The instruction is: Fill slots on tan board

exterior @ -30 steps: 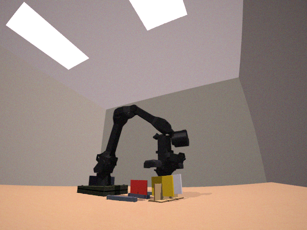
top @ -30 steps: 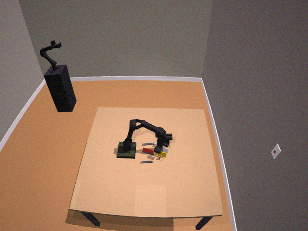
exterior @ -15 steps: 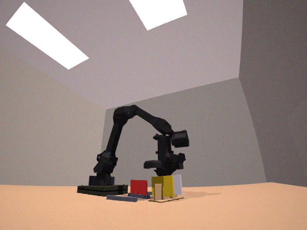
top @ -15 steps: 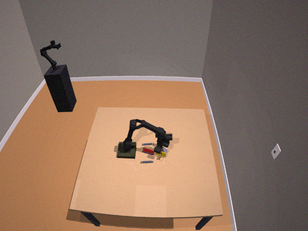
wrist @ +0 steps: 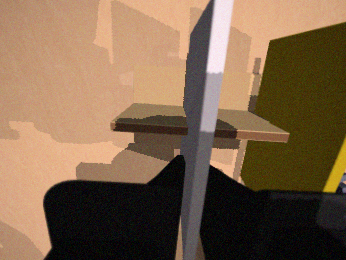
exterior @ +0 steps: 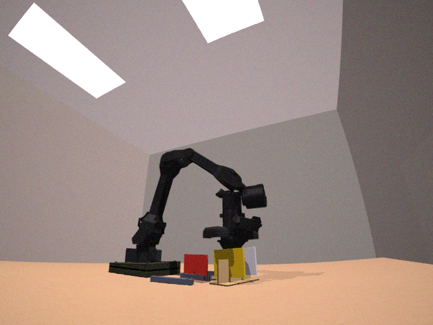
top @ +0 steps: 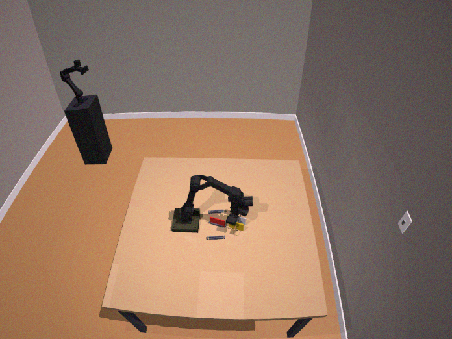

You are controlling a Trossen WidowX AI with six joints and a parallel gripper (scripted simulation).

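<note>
Exterior view, right of centre near the bottom: the gripper (exterior: 233, 247) (wrist: 186, 162) pinches the white board (exterior: 251, 261) (wrist: 202, 115) upright, crosswise to the tan board (exterior: 223, 271) (wrist: 200, 121). The yellow board (exterior: 229, 262) (wrist: 295, 105) (top: 239, 226) also stands crosswise at the tan board. Left of it, the red board (exterior: 195, 264) (top: 217, 221) stands in its holder (exterior: 195, 277) on the counter (exterior: 104, 297) (top: 163, 269). Whether the white board is fully seated, I cannot tell.

Can't make out the notch on the white board (top: 243, 220) (exterior: 251, 261) (wrist: 200, 115), partly hidden in the exterior view behind the nearer yellow board (top: 239, 226) (exterior: 237, 262) (wrist: 300, 110)
</note>
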